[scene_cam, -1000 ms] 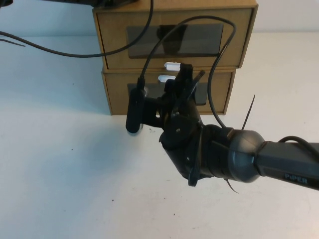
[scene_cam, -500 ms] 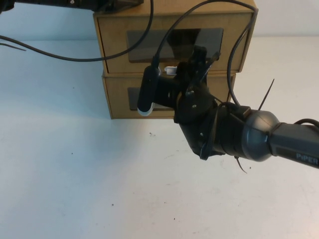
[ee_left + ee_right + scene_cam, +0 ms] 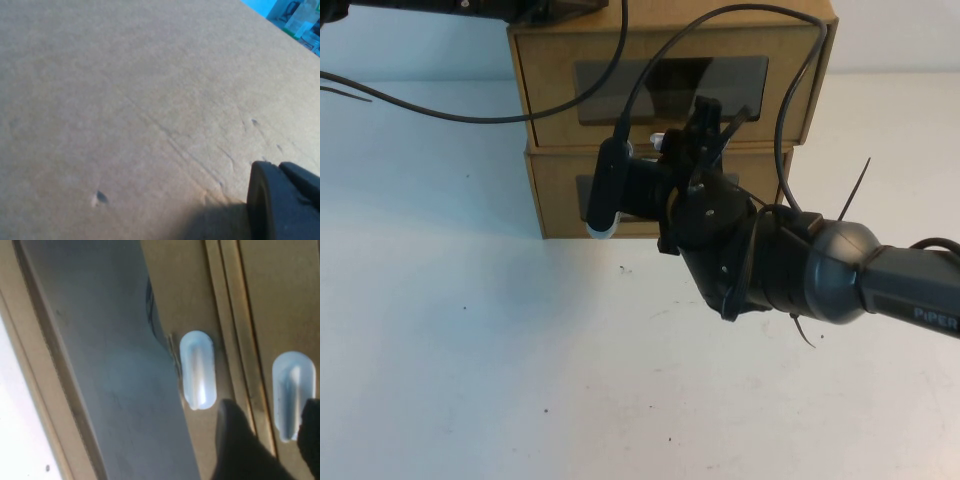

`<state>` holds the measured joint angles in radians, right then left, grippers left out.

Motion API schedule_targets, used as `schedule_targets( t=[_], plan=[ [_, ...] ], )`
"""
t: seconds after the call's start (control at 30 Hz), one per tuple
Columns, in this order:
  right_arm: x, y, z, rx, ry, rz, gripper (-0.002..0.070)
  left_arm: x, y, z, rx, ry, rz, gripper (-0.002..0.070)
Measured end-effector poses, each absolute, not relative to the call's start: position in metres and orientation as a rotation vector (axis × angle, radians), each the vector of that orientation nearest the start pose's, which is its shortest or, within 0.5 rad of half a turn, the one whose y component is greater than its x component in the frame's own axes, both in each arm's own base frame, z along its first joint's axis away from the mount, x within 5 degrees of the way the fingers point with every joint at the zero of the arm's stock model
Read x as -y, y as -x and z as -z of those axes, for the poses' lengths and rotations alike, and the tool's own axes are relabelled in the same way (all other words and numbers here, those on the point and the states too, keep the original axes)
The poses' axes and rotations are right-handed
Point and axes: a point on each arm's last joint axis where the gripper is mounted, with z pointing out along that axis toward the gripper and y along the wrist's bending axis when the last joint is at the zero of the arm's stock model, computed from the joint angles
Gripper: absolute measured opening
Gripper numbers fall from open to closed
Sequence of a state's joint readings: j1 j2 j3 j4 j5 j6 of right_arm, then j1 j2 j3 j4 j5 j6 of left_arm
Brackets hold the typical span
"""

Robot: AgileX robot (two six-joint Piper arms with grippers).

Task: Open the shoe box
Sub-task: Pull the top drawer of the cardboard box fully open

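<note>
Two brown cardboard shoe boxes are stacked at the back of the table, the upper box (image 3: pixel 790 80) on the lower box (image 3: pixel 555 195). Each has a dark window and a white pull tab. My right gripper (image 3: pixel 720 112) points at the box fronts near the seam between them. In the right wrist view it is open (image 3: pixel 270 412), with one white tab (image 3: pixel 293 390) between its dark fingers (image 3: pixel 240 440). The other white tab (image 3: pixel 197 370) lies next to the seam, beside a grey window (image 3: pixel 100 355). My left gripper (image 3: pixel 287 200) rests close over the bare cardboard top of the upper box (image 3: pixel 125 100).
Black cables (image 3: pixel 460 108) loop across the box fronts and over the right arm (image 3: pixel 840 275). The left arm (image 3: pixel 470 6) reaches in along the top edge. White table (image 3: pixel 470 350) lies in front of the boxes.
My right gripper has risen from the lower box's front to the seam and the upper box's front, then shifted slightly left. Its jaws stay open. The boxes have not moved.
</note>
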<state>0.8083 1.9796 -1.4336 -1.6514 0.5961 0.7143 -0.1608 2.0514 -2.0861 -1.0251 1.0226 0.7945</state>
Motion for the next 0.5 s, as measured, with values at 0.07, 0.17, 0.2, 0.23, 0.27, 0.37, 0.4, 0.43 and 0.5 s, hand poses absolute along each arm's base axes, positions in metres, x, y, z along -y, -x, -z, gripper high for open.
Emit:
schedule_targets(
  t=[0.07,0.17,0.2,0.23,0.27,0.37,0.4,0.43,0.5],
  plan=[
    [-0.291,-0.349,-0.246,-1.524,1.237,0.679,0.0254,0.140,-0.446,-0.374,-1.950,-0.717,0.917,-0.0005],
    [-0.293,-0.350,-0.251,-1.516,1.225,0.673,0.0254,0.140,-0.446,-0.374,-1.950,-0.717,0.918,-0.0005],
    [-0.294,-0.351,-0.253,-1.511,1.217,0.669,0.0254,0.140,-0.446,-0.374,-1.950,-0.717,0.918,-0.0005],
    [-0.295,-0.351,-0.256,-1.506,1.210,0.665,0.0254,0.140,-0.446,-0.374,-1.950,-0.717,0.918,-0.0005],
    [-0.295,-0.352,-0.259,-1.502,1.205,0.659,0.0254,0.140,-0.446,-0.374,-1.950,-0.717,0.918,-0.0005],
    [-0.295,-0.355,-0.263,-1.495,1.195,0.650,0.0254,0.140,-0.447,-0.373,-1.951,-0.716,0.919,-0.0006],
    [-0.294,-0.356,-0.264,-1.493,1.194,0.650,0.0254,0.140,-0.446,-0.373,-1.950,-0.716,0.920,-0.0005],
    [-0.294,-0.357,-0.264,-1.495,1.192,0.651,0.0254,0.140,-0.446,-0.373,-1.950,-0.716,0.920,-0.0005],
    [-0.293,-0.358,-0.262,-1.499,1.192,0.657,0.0254,0.140,-0.446,-0.373,-1.951,-0.718,0.921,-0.0005]
  ],
)
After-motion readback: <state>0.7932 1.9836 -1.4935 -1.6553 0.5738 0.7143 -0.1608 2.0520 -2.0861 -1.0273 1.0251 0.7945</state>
